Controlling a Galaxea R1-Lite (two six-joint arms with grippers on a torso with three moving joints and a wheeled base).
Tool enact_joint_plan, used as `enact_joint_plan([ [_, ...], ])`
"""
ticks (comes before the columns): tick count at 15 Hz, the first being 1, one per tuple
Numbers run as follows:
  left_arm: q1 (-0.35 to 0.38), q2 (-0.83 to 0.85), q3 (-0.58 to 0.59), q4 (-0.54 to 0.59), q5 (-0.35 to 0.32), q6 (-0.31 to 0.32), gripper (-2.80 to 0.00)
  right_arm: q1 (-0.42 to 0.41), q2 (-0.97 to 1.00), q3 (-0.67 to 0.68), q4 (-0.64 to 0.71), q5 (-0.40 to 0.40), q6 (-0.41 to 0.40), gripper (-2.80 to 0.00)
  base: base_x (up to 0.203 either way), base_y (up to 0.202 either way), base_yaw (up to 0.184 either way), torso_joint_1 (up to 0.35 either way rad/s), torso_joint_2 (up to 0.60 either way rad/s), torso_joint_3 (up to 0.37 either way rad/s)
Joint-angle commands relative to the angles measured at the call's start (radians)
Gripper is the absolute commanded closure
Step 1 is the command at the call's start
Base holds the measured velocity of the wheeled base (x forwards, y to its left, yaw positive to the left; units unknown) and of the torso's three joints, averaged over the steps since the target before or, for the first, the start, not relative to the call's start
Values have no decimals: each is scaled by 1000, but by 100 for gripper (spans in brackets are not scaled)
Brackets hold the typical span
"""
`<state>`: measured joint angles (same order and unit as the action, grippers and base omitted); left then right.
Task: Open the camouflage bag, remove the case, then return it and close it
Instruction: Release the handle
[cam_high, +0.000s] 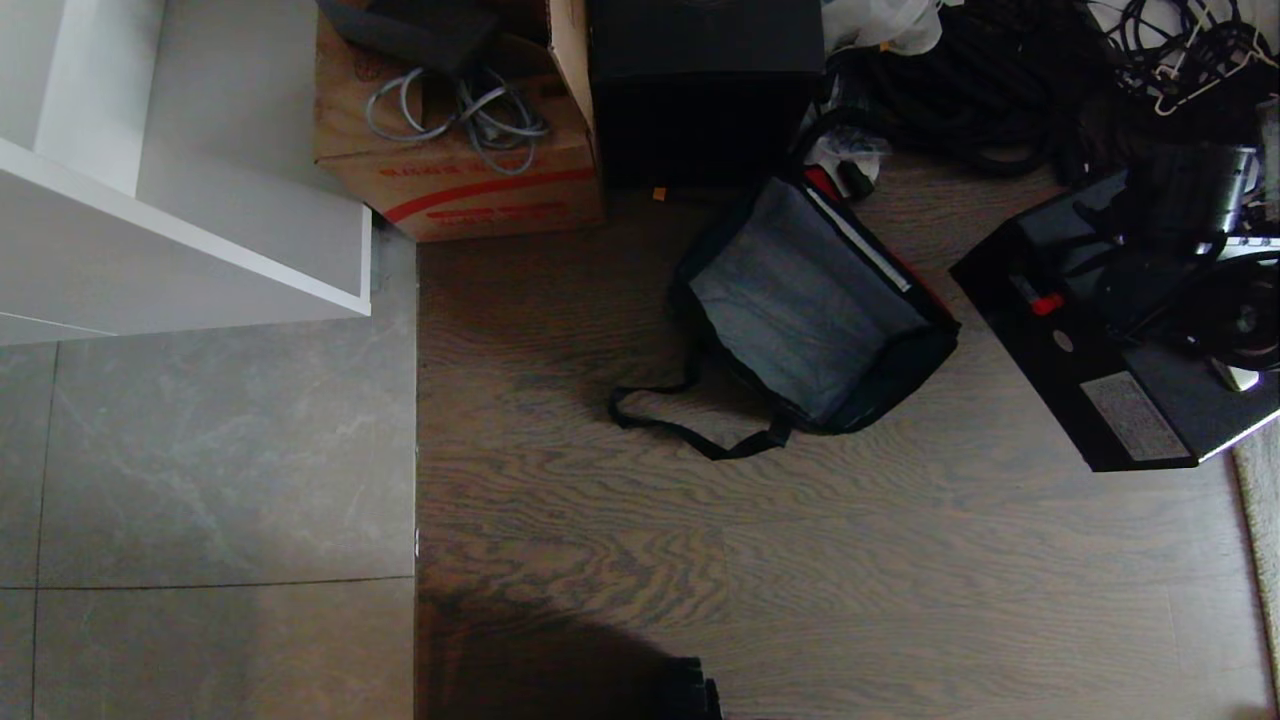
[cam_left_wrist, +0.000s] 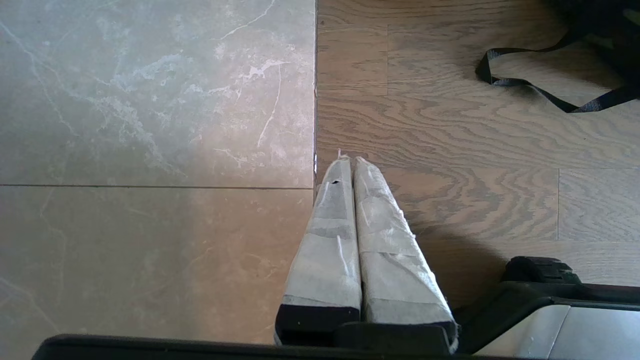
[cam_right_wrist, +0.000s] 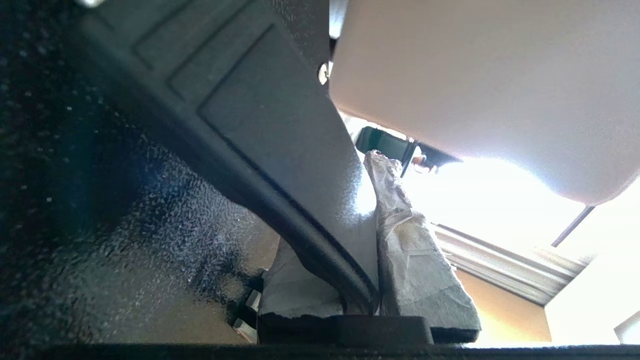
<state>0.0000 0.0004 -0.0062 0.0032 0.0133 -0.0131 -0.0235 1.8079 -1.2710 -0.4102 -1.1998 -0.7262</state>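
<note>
Right gripper (cam_right_wrist: 370, 280) clamps the case (cam_high: 1110, 370) by its handle (cam_right_wrist: 280, 165), right of the open bag (cam_high: 810, 310); left gripper (cam_left_wrist: 354, 165) closed over bare floor (cam_high: 800, 570)

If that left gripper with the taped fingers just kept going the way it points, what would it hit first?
Most likely the floor. The left gripper, fingers pressed together, aims down at the seam where the grey tile meets the wood flooring. Nothing shows between; the strap lies off to the side.

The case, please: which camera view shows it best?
The head view: the case shows whole, with red knob and grey label. The right wrist view shows only its handle and part of its body, close up; the left wrist view shows nothing of it.
</note>
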Motion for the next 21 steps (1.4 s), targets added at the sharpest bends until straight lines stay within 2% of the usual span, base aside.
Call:
enact_joint_plan([
  [1, 0, 0, 0, 0, 1, -1, 0, -6, 76, -6, -1, -9, 16, 0, 0, 0, 0, 0, 0, 0],
  [8, 0, 0, 0, 0, 1, -1, 0, 9, 265, -95, -1, -7, 94, 0, 0, 0, 0, 0, 0, 0],
  [11, 0, 0, 0, 0, 1, -1, 0, 11, 305, -95, 6, -7, 131, 0, 0, 0, 0, 0, 0, 0],
  [12, 0, 0, 0, 0, 1, -1, 0, 14, 317, -95, 11, -1, 134, -280, 0, 0, 0, 0, 0, 0],
  [13, 0, 0, 0, 0, 1, -1, 0, 35, 327, -83, 12, 33, 141, -280, 0, 0, 0, 0, 0, 0],
  [14, 0, 0, 0, 0, 1, -1, 0, 63, 342, -68, 14, 95, 175, -280, 0, 0, 0, 0, 0, 0],
  [16, 0, 0, 0, 0, 1, -1, 0, 111, 354, -49, 35, 161, 235, -280, 0, 0, 0, 0, 0, 0],
  [18, 0, 0, 0, 0, 1, -1, 0, 144, 345, -23, 56, 275, 309, -280, 0, 0, 0, 0, 0, 0],
  [21, 0, 0, 0, 0, 1, -1, 0, 158, 271, 48, 73, 306, 323, -280, 0, 0, 0, 0, 0, 0],
])
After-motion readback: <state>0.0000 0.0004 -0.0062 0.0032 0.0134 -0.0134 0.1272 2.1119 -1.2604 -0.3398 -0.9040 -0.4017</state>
